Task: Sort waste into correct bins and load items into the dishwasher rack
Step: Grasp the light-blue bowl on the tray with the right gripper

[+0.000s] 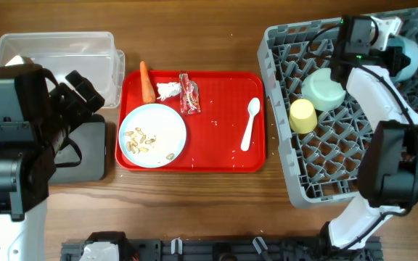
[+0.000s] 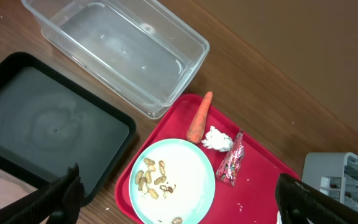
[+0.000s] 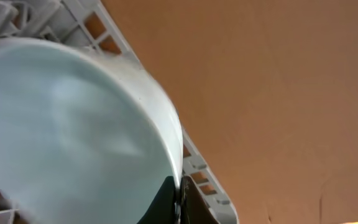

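My right gripper is shut on the rim of the light blue bowl and holds it tilted at the far right corner of the grey dishwasher rack, as the overhead also shows. A pale mint bowl and a yellow cup sit in the rack. My left gripper is open and empty, hovering to the left of the round plate with beige scraps. The carrot, tissue and red wrapper lie beside the plate. The white spoon lies on the tray's right side.
The clear tub stands at the far left and the black tray just in front of it, both left of the flat red serving tray. My left arm covers part of the black tray in the overhead view.
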You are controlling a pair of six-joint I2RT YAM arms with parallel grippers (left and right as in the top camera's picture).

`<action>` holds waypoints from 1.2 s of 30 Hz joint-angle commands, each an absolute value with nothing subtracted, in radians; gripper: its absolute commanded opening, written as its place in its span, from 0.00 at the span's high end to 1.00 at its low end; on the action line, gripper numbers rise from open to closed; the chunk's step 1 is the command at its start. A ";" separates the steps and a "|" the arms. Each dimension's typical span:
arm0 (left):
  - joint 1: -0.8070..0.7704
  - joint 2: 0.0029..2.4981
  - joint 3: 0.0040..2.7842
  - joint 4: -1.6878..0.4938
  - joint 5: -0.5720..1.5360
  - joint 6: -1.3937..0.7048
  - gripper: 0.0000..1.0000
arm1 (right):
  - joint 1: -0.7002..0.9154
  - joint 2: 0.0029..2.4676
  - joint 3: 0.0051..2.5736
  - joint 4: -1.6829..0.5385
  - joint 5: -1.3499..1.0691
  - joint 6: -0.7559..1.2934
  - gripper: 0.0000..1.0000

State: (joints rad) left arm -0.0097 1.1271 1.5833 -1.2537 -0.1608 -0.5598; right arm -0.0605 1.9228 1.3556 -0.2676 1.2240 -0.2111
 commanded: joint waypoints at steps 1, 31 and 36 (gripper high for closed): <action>-0.004 1.128 1.586 -1.250 -0.181 -0.569 0.00 | -0.051 1.957 1.366 -0.271 1.211 -0.236 0.96; -0.004 1.128 1.586 -1.250 -0.181 -0.569 0.00 | 0.383 1.577 1.325 -0.820 -0.308 0.293 0.43; -0.004 1.128 1.586 -1.250 -0.181 -0.569 0.00 | 0.475 1.717 1.314 -0.939 -0.147 0.482 0.46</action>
